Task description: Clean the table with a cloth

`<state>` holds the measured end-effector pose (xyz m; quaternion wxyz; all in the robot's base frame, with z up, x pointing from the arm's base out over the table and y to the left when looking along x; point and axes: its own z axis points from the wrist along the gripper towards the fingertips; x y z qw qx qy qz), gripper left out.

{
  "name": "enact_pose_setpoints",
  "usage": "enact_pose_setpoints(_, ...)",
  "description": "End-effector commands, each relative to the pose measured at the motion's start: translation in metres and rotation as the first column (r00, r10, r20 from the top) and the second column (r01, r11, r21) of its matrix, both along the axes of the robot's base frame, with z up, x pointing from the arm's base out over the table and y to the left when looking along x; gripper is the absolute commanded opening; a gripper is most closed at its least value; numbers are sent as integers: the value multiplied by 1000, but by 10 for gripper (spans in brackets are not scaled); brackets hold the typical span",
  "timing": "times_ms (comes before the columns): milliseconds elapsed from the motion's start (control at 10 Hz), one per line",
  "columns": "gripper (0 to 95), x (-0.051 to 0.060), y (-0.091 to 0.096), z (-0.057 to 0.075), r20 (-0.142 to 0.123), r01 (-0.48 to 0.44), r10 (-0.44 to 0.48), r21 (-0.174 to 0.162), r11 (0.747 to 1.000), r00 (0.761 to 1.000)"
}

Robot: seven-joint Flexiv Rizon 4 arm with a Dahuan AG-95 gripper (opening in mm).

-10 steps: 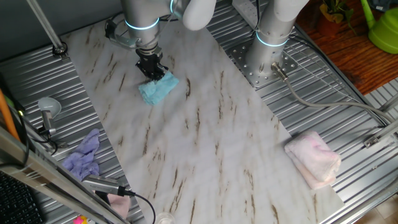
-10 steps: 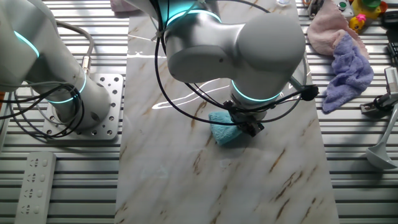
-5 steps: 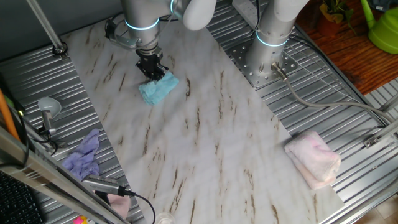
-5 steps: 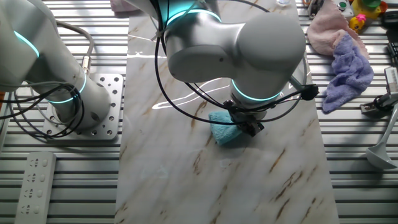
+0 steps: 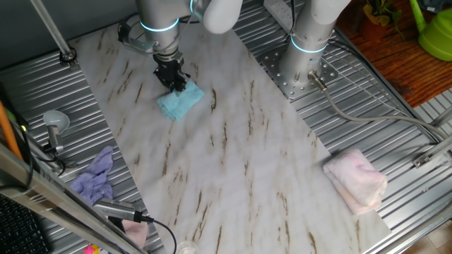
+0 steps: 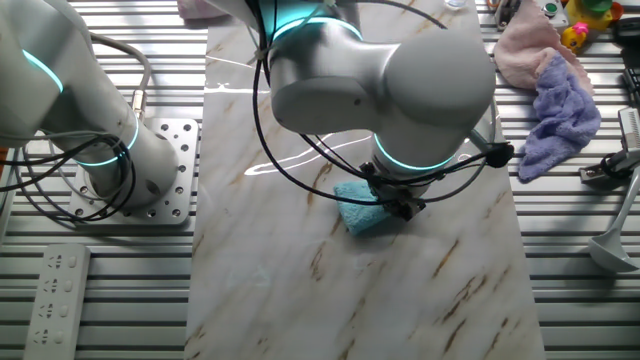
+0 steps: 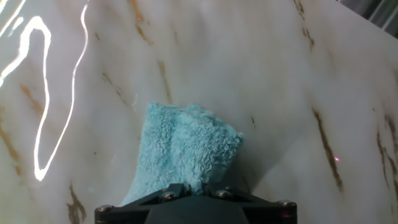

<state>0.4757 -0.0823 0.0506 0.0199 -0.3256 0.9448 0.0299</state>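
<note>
The turquoise cloth (image 5: 180, 103) lies bunched on the white marble table (image 5: 233, 155), near its far left part. My gripper (image 5: 174, 81) is shut on the cloth's far edge. In the other fixed view the cloth (image 6: 360, 208) sticks out to the left from under the gripper (image 6: 398, 205). In the hand view the cloth (image 7: 183, 152) fills the middle, pinched at the bottom by the black gripper (image 7: 196, 190); the fingertips are hidden in the fabric.
A pale pink towel (image 5: 357, 180) sits at the table's near right end. A lavender rag (image 5: 95, 180) and tools lie on the ribbed metal at left. A second arm's base (image 5: 307, 63) stands to the right of the slab.
The gripper and cloth have hardly moved; otherwise nothing differs.
</note>
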Motion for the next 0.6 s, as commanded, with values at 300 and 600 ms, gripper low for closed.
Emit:
enact_pose_setpoints(300,950,-2,1,21,-10,-2,2,-3,1000,1000)
enact_pose_setpoints(600,950,-5,4,47,-18,-5,5,-14,1000,1000)
